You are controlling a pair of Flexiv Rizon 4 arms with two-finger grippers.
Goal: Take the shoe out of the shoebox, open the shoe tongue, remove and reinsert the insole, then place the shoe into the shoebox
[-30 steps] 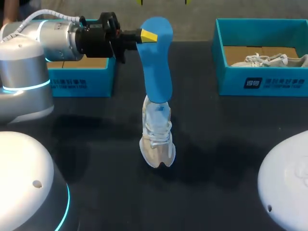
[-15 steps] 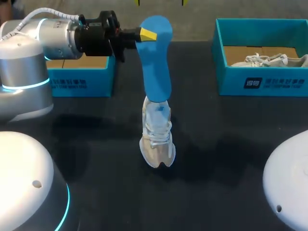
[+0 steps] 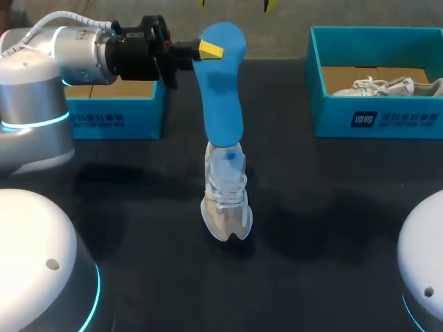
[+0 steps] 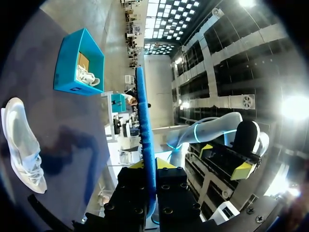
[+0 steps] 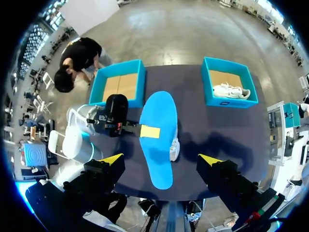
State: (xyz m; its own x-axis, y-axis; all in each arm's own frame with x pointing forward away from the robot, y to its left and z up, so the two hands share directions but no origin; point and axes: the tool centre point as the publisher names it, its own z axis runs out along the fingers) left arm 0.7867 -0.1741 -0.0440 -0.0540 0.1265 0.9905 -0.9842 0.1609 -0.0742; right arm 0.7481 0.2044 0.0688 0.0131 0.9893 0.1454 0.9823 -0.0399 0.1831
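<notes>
Left gripper [image 3: 211, 50] pinches the light, likely bendy insole [image 3: 223, 104] at one end; you'd steer it better held nearer mid-length.

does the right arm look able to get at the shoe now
Probably yes: the right tool hangs open above the table and nothing stands beside the shoe. Only the blue insole, held by the left tool, is in the air, clear of the shoe.

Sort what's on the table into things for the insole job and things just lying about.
For the job: blue insole, held by the left arm; pale shoe on the table; empty box, probably its own.
Lying about: second box; white shoe inside it.
</notes>
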